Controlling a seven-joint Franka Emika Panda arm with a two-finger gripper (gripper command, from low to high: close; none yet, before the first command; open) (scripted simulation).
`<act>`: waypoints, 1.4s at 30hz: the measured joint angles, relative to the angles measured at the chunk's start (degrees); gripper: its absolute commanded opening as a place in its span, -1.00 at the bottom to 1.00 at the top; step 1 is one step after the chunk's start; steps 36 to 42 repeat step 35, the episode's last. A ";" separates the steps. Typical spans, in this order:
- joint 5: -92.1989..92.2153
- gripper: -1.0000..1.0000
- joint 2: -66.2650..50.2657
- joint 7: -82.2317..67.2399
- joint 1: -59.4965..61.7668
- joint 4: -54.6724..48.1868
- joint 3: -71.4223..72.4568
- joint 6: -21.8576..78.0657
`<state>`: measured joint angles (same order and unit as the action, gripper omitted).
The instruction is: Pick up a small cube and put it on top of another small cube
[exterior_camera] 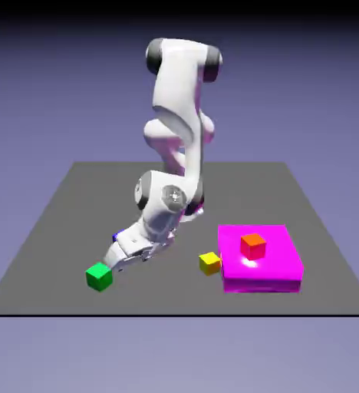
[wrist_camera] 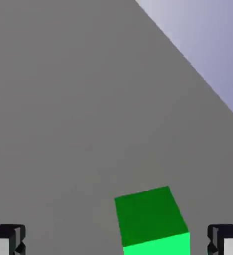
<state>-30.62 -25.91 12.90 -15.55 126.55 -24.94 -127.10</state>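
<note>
The gripper [wrist_camera: 116,240] is spread wide, with nothing held. The green cube [exterior_camera: 99,276] lies ahead of the fingertips [wrist_camera: 14,240] — in the hand view it shows low in the picture, between the two tips but nearer the right-hand one, and turned slightly. In the exterior view the cube sits near the left front of the grey table [exterior_camera: 152,295], just beside the hand — whether they touch, I cannot tell.

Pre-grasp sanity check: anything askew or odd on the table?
Nothing looks damaged or spilled. The green cube sits rotated relative to the open gripper and off-centre between its tips; minor, likely just alignment pending.
</note>
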 measured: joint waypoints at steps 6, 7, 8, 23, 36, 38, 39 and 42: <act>-4.82 0.00 -9.22 -4.65 -2.34 -5.42 -3.92 7.38; -5.39 0.00 -11.12 -3.99 -1.30 -5.07 -4.09 4.90; -5.97 0.00 -13.03 -3.34 -0.25 -4.72 -4.26 2.41; 14.77 -1.00 1.31 9.33 8.88 1.88 -4.32 22.16; 24.51 1.00 4.06 16.10 15.17 10.58 -4.15 21.92; 24.51 1.00 4.06 16.10 15.17 10.58 -4.15 21.92; 24.51 1.00 4.06 16.10 15.17 10.58 -4.15 21.92; 24.51 1.00 4.06 16.10 15.17 10.58 -4.15 21.92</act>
